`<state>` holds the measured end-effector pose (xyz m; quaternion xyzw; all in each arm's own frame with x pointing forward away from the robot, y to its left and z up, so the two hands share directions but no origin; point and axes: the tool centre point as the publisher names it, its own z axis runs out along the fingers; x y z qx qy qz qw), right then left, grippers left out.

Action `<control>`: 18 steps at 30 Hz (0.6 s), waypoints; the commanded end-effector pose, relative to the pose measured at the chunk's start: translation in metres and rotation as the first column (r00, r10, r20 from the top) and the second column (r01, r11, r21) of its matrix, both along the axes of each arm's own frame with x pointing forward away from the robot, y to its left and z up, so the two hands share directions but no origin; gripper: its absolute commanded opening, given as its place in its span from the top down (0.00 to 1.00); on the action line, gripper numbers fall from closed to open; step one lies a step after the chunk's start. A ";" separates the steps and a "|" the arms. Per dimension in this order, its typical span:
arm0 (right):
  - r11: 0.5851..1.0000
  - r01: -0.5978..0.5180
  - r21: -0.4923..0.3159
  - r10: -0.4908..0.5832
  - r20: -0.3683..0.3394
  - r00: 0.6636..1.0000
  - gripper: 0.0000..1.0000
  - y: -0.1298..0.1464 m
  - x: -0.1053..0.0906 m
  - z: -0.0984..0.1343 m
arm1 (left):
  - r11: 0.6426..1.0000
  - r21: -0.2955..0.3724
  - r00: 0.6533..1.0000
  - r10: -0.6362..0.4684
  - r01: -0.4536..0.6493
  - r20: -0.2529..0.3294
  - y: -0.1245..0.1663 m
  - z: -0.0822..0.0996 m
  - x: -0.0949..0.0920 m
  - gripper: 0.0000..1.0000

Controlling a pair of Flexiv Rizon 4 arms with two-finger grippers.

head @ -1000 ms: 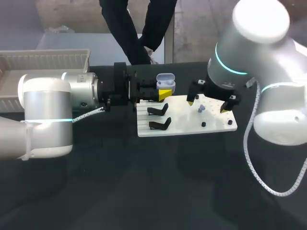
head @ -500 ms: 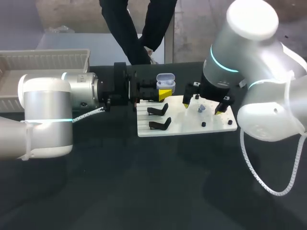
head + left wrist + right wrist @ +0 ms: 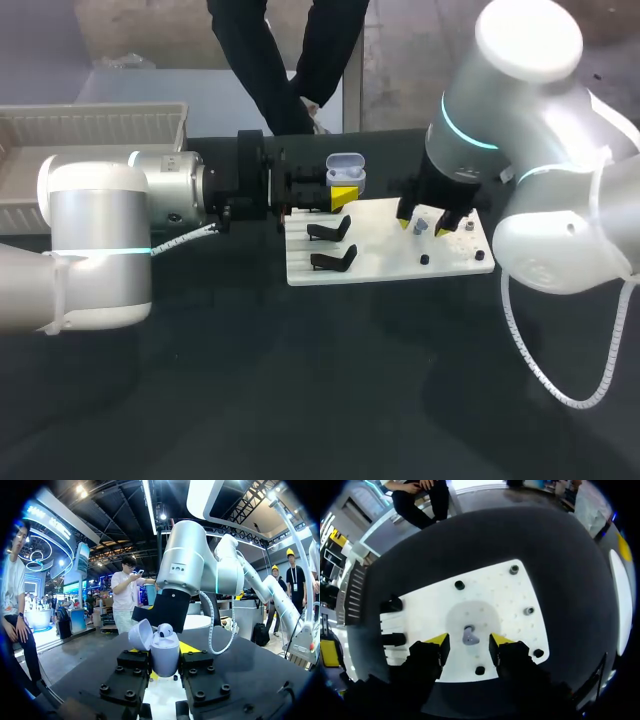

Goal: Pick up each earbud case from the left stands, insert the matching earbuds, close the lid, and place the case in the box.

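A lavender earbud case with its lid up is held over the back left corner of the white board. My left gripper is shut on it. In the left wrist view the case stands upright between the fingers, one earbud showing inside. A loose lavender earbud lies on the board. My right gripper hangs right over it. In the right wrist view the earbud lies between the yellow tips of that gripper, with a small gap on each side.
Two black stands sit on the board's left part. Several small black pegs dot the board around the earbud. A white slatted box stands at the back left of the dark table.
My right gripper has shifted slightly left and down over the loose earbud, and its fingers have drawn much closer together. The left arm and the case have not moved.
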<state>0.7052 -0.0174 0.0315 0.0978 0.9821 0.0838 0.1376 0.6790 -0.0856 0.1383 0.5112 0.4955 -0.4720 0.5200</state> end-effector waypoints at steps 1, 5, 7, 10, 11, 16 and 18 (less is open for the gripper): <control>1.000 0.003 0.001 -0.003 -0.004 1.000 0.53 0.000 0.002 -0.003 | 1.000 -0.005 1.000 0.006 -0.006 0.005 0.000 -0.001 -0.001 1.00; 1.000 0.007 0.002 -0.007 -0.008 1.000 0.53 0.000 0.002 -0.004 | 1.000 -0.005 1.000 0.006 -0.006 0.005 0.000 -0.001 -0.001 1.00; 1.000 0.008 0.004 -0.008 -0.010 1.000 0.54 0.000 0.002 -0.004 | 1.000 -0.005 1.000 0.006 -0.006 0.005 0.000 -0.001 -0.001 1.00; 1.000 0.011 0.006 -0.011 -0.011 1.000 0.55 0.000 0.002 -0.005 | 1.000 -0.005 1.000 0.006 -0.006 0.005 0.000 -0.001 -0.001 1.00; 1.000 0.012 0.007 -0.012 -0.012 1.000 0.55 0.000 0.002 -0.005 | 1.000 -0.005 1.000 0.006 -0.006 0.005 0.000 -0.001 -0.001 1.00; 1.000 0.014 0.009 -0.014 -0.011 1.000 0.57 0.001 0.002 -0.005 | 1.000 -0.005 1.000 0.006 -0.006 0.005 0.000 -0.001 -0.001 1.00; 1.000 0.017 0.010 -0.017 -0.011 1.000 0.58 0.001 0.002 -0.005 | 1.000 -0.005 1.000 0.006 -0.006 0.005 0.000 -0.001 -0.001 1.00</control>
